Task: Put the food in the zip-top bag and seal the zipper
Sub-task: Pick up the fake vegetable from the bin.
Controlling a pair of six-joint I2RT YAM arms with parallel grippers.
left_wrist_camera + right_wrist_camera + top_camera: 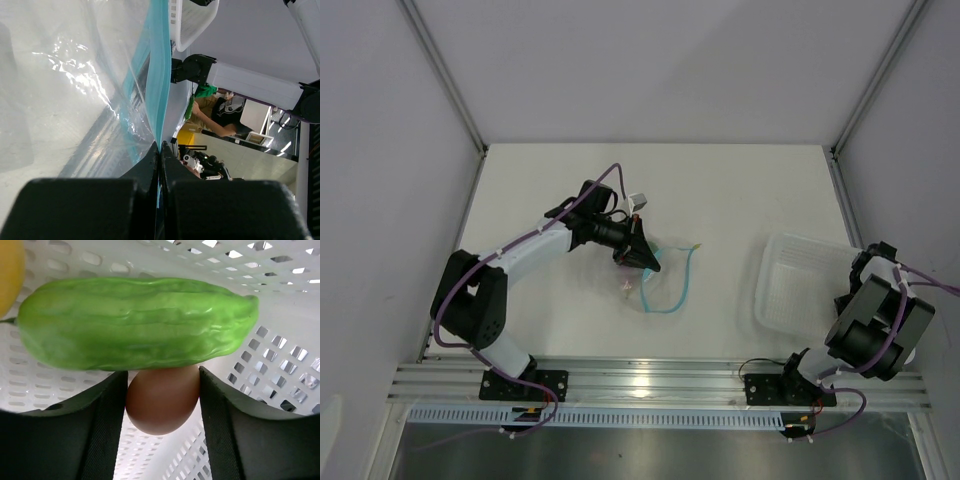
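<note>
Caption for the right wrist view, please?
Right pincer straddles pinkish food next to a ridged green piece inside the white basket.

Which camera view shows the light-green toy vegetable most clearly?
The right wrist view: the light-green vegetable fills the frame, in the white basket beside a brown egg. The top view shows only the basket; the left wrist view, only its rim.

The left white-and-black jointed arm (525, 248) and its matching right arm (875, 325) are carrying thin purple cables (617, 168), standing on flat black base plates (523, 384), and ending in matte black padded fingers (100, 440).
</note>
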